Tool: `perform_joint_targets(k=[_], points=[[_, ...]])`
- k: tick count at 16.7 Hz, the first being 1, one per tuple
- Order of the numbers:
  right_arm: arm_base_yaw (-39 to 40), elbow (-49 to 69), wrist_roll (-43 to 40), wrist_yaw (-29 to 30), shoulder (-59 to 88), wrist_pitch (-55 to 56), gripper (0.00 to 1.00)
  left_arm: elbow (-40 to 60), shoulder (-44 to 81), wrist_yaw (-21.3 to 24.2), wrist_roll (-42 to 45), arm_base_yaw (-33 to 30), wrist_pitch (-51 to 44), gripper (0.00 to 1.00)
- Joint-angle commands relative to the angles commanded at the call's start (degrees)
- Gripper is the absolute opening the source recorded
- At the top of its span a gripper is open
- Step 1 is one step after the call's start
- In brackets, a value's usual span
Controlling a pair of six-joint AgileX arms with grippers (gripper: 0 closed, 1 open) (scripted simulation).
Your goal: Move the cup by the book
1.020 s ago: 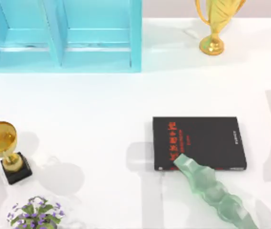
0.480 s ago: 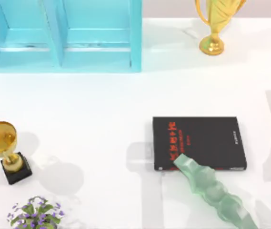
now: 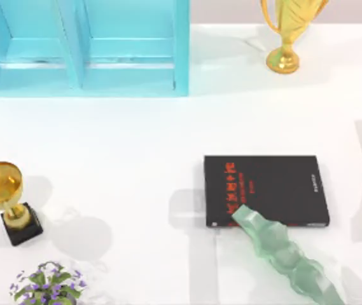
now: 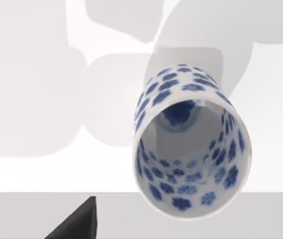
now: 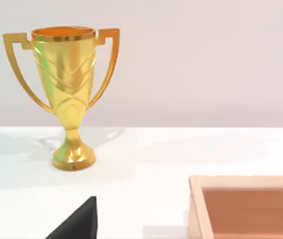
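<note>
Cup (image 4: 191, 149) upright under left wrist camera | book (image 3: 266, 189) mid-table | grip state: cannot tell | risk: an off-centre grasp could tip it

White table (image 3: 136, 140), black book (image 3: 266, 190), two gold trophies (image 3: 6, 197), plant (image 3: 47, 284), perhaps a blue cabinet (image 3: 82, 47)

Of the left tool (image 4: 76, 224), a black, wedge-shaped corner was in sight from the left wrist, and that wrist was tipped steeply downward. The right tool (image 5: 76, 221) presented the same dark, pointed corner from the right wrist, which was held close to level, facing straight ahead. Too little of either tool was on show to judge its grip.
</note>
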Motion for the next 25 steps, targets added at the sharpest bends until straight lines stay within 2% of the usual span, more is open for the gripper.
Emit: perform_joint_targets(k=[6,11,24,25], points=[[0.0,0.0,0.0,0.0,0.0,0.0,1.00,-8.4,3.4,0.0,0.3,0.2,11.7,1.00],[0.0,0.0,0.0,0.0,0.0,0.0,1.00,-8.9,3.6,0.0,0.3,0.2,12.5,1.00],[0.0,0.0,0.0,0.0,0.0,0.0,1.00,-8.9,3.6,0.0,0.3,0.2,12.5,0.02],[0.0,0.0,0.0,0.0,0.0,0.0,1.00,-8.9,3.6,0.0,0.3,0.2,12.5,0.00]])
